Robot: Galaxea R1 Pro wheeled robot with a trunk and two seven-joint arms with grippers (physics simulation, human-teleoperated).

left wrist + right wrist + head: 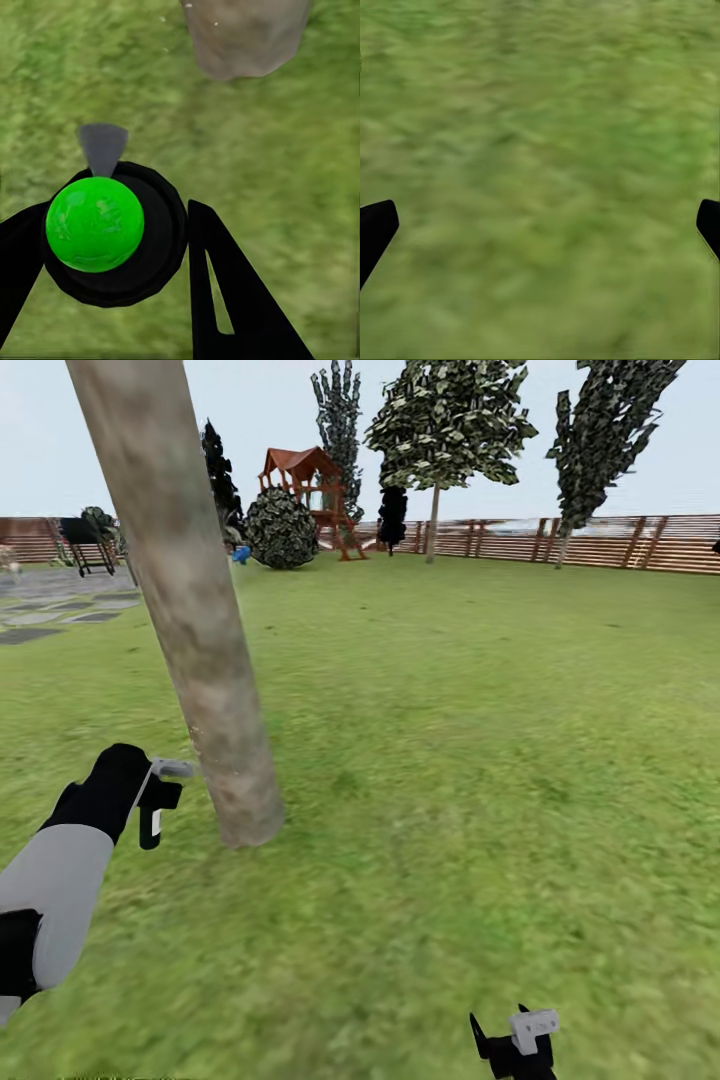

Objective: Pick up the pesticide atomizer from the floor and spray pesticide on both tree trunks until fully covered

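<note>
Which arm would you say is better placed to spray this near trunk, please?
The left. Its hand holds the sprayer, with the grey nozzle pointing at the tree trunk close beside it. The right hand hangs open and empty over the grass, farther from the trunk.

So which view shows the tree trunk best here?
The head view: the tree trunk runs from the grass up out of frame, with the left gripper and atomizer beside it. The left wrist view catches just its base; the right wrist view shows grass.
</note>
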